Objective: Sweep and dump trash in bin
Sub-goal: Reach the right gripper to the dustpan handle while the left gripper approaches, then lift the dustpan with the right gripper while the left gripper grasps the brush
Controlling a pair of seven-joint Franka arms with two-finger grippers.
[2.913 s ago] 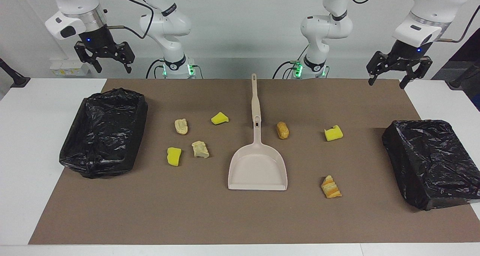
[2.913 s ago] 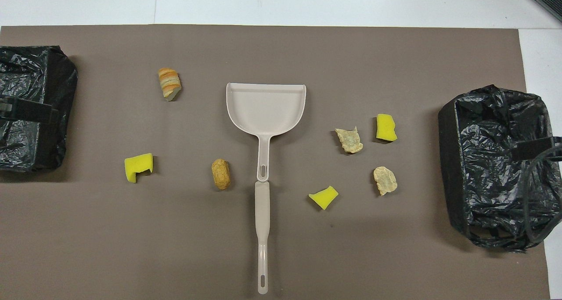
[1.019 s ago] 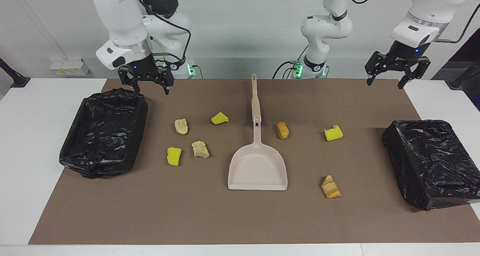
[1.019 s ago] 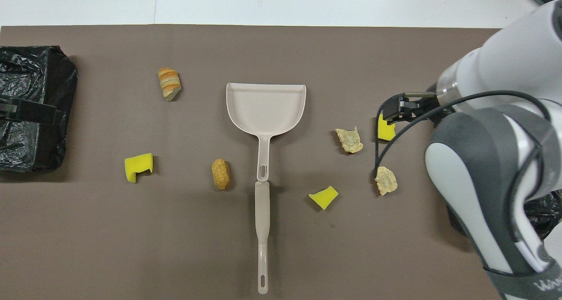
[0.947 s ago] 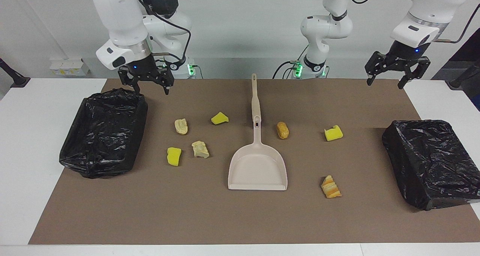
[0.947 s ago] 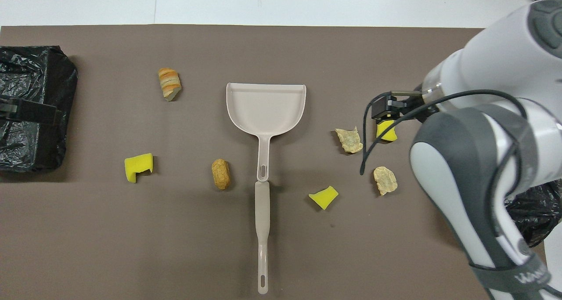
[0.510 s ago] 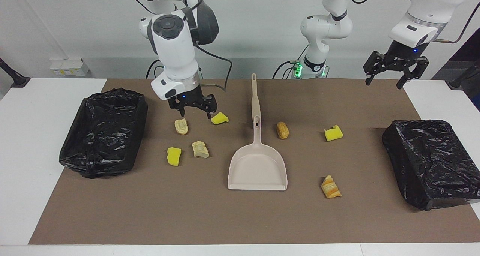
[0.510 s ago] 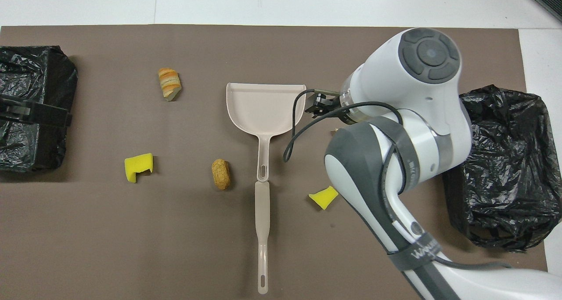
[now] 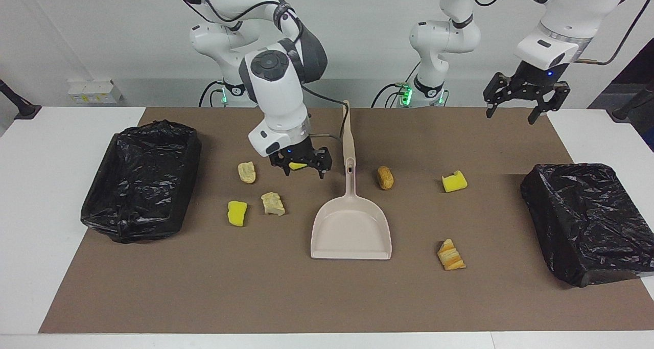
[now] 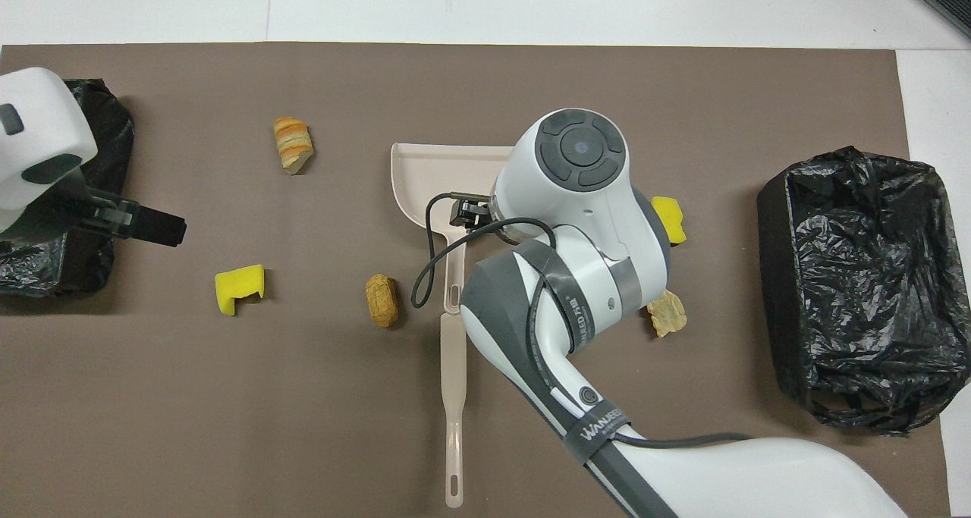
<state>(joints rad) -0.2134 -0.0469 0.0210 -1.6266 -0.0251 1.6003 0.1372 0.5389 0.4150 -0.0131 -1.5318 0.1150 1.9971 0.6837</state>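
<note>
The beige dustpan (image 9: 352,231) lies mid-mat, its handle (image 9: 349,134) pointing toward the robots. The trash is scattered around it. Toward the right arm's end lie a beige lump (image 9: 247,172), a pale lump (image 9: 273,204) and a yellow sponge piece (image 9: 236,213). Toward the left arm's end lie a tan peanut, a yellow piece (image 9: 454,181) and a striped orange piece (image 9: 450,255). My right gripper (image 9: 304,171) is open, well above the dustpan, where its handle meets the pan. My left gripper (image 9: 511,111) is open and waits in the air.
A black bag-lined bin (image 9: 140,180) stands at the right arm's end of the brown mat (image 9: 286,298). A second black bin (image 9: 587,221) stands at the left arm's end. In the overhead view the right arm (image 10: 576,222) hides part of the dustpan (image 10: 425,177).
My right gripper has swung from beside the bin at its end, down and across to above where the dustpan's handle meets the pan. My left gripper has drifted slightly toward the table's middle.
</note>
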